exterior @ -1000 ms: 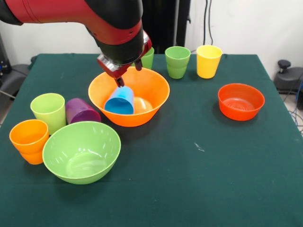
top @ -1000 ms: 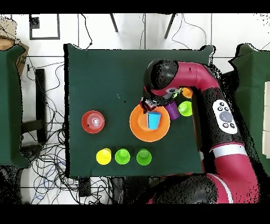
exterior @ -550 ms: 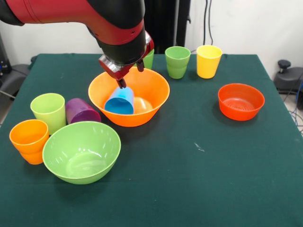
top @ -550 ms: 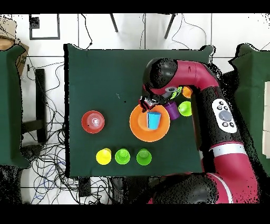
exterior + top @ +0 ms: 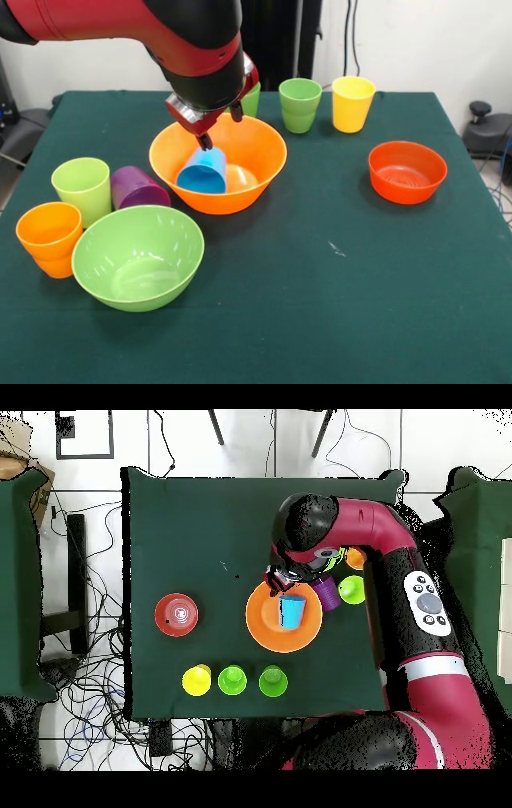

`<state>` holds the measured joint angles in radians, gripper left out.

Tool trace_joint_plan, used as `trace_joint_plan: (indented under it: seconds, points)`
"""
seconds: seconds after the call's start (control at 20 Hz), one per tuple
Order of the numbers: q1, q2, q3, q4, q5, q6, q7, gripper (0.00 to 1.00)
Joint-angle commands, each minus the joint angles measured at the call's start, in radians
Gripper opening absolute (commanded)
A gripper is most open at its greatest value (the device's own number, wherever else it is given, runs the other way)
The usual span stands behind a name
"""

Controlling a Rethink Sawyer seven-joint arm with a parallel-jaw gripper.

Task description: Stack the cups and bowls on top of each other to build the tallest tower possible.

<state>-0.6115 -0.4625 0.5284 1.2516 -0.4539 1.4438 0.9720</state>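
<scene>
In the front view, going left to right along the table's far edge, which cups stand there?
Green cup partly hidden behind the gripper, darker green cup, yellow cup.

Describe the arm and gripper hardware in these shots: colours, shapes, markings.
The arm has thick rounded red shells with black joint sections. In the overhead view, one link carries a light grey oval panel with round buttons, and a pale band rings the link below it. The gripper sits on a red mount with short dark fingers.
</scene>
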Motion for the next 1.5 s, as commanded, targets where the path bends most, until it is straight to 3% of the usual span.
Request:
trace_joint_plan:
  seconds: [0.05, 0.75, 1.5]
  points:
    - [-0.007, 0.077, 0.046, -0.003, -0.085, -0.111, -0.206, 1.00]
    - [-0.041, 0.113, 0.033, 0.011, -0.113, -0.172, -0.229, 1.00]
    - [-0.004, 0.142, 0.033, -0.034, -0.123, -0.152, -0.211, 1.00]
